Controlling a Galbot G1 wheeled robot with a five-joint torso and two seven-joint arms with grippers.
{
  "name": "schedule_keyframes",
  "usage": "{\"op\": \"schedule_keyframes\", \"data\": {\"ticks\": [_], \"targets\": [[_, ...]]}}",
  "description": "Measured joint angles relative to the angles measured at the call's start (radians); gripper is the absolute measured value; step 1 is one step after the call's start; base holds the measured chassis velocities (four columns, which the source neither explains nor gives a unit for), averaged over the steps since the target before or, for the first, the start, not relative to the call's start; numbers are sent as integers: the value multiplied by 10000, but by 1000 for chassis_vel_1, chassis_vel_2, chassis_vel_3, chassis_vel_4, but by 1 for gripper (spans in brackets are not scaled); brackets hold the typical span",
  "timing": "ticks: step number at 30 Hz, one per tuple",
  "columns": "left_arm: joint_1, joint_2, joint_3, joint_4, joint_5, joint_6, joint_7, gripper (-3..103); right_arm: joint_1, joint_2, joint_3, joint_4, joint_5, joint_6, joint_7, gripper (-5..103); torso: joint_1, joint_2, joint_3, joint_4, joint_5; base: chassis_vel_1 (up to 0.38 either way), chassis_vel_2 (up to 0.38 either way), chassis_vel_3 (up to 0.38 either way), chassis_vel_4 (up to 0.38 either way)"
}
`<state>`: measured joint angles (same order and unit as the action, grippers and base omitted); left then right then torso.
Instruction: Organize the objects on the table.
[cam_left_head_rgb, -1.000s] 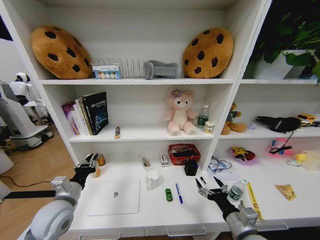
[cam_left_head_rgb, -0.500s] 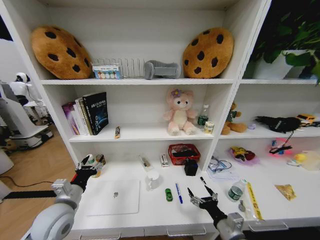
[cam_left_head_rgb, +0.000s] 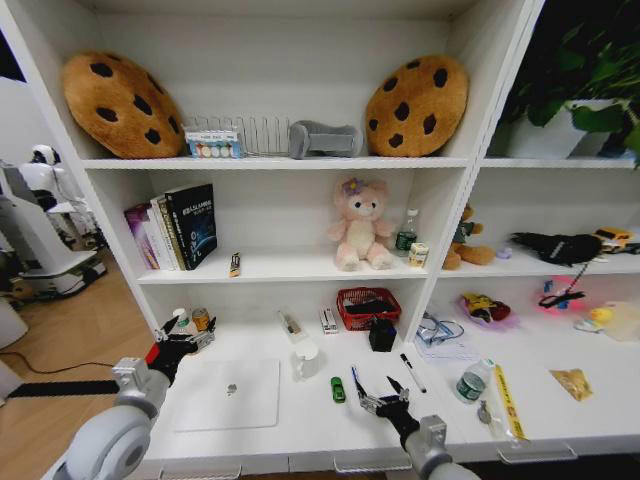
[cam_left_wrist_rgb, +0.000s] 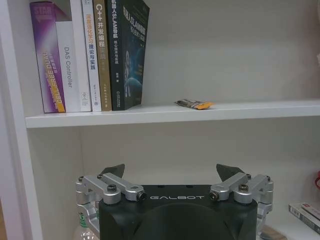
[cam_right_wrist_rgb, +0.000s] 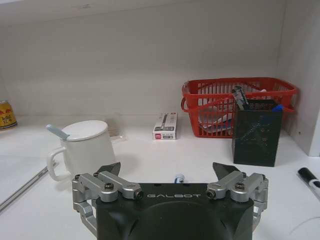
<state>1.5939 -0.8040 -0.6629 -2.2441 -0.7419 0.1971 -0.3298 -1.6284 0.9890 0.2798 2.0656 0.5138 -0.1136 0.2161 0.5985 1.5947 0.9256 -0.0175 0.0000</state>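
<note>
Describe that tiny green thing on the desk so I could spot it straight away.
Start at the silver laptop on the white desk, then look past the white mug. There sits the green toy car, beside a blue pen: it alone is short, stubby and green.

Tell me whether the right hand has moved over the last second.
Yes. The right hand has swung toward the robot's left along the table: it was beside the green-labelled bottle and is now at the blue pen.

"GALBOT" stands in pale letters on the black body of the left gripper and the right gripper; the white-spined upright book reads "DAS Controller"; the tan-spined upright book reads "C++"
</note>
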Motion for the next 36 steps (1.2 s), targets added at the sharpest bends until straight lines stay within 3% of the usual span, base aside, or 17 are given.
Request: {"op": "schedule_keyframes", "data": {"ticks": [12,36], "targets": [[-50,185,71,205,-91,7,32,100,1125,29,-1514,-897,-65,41,38,100,0,0,0,0,-1,0,0,0,0],[-301,359,259,461,-250,12,74,100,1833,401,-2203,-1734,-22,39,191,101,0,0,0,1,0,0,0,0,0]]}}
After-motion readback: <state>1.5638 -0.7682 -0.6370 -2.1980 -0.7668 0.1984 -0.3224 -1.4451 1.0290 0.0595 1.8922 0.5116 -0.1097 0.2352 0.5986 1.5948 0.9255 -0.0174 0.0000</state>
